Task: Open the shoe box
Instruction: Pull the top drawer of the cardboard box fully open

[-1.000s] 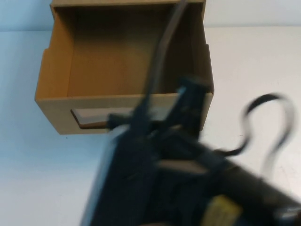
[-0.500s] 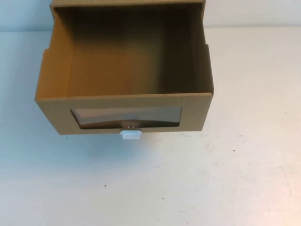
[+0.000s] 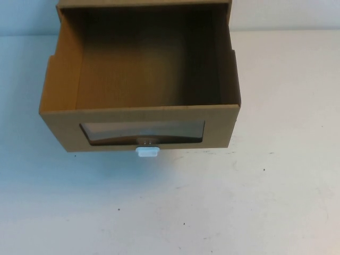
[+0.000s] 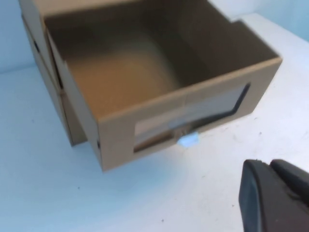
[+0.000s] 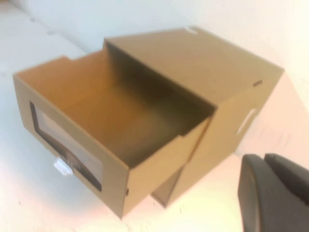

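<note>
White table (image 3: 276, 202) fills the high view; the dark arm that blocked its lower middle a second ago has gone. Left gripper (image 4: 269, 166) sits cut off at lower right of its wrist view (spread or pressed together, I cannot tell). Shoe box (image 3: 141, 116) stands upper centre, drawer pulled out, white tab (image 3: 147, 152) in front. Right gripper (image 5: 264, 160), pressed together, shows at lower right of its wrist view.

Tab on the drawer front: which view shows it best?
High view: the tab faces the camera squarely, below the window. Left wrist shows it aslant, right wrist small and from the side. The left tool and shut right tool hang clear of the box.
</note>
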You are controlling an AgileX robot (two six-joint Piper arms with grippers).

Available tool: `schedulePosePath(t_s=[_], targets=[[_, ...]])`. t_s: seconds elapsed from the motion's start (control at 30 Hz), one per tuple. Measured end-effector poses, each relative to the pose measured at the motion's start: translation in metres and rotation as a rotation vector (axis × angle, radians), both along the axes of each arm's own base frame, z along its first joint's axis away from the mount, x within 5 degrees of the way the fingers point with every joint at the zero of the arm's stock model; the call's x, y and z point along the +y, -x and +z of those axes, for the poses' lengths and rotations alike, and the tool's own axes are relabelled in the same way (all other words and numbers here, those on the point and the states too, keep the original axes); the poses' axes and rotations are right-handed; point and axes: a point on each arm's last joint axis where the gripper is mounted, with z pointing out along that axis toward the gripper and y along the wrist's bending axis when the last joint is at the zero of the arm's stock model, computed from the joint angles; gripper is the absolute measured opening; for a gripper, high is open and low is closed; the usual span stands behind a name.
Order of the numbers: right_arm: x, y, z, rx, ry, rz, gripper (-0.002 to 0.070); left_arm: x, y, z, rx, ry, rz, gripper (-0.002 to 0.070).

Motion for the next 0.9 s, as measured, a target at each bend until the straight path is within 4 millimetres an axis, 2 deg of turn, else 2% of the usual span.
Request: schedulePosePath(t_s=[0.1,0.27,0.43,0.9], targets=[[-0.001,-0.001,-0.002,0.016,0.012,-0.013,-0.0013,0.003,0.006,-0.033,-0.042,0.020,0.036,-0.0004],[-0.001,-0.001,-0.002,0.020,0.014,-0.014,-0.0013,0.011,-0.001,-0.061,-0.173,0.033,0.136,-0.0004],[-0.001,-0.001,-0.002,0.021,0.016,-0.015,-0.0013,0.013,-0.011,-0.067,-0.221,0.046,0.178,-0.0004],[-0.001,-0.001,-0.002,0.021,0.016,-0.016,-0.0013,0.013,-0.022,-0.090,-0.145,0.035,0.180,-0.0004]])
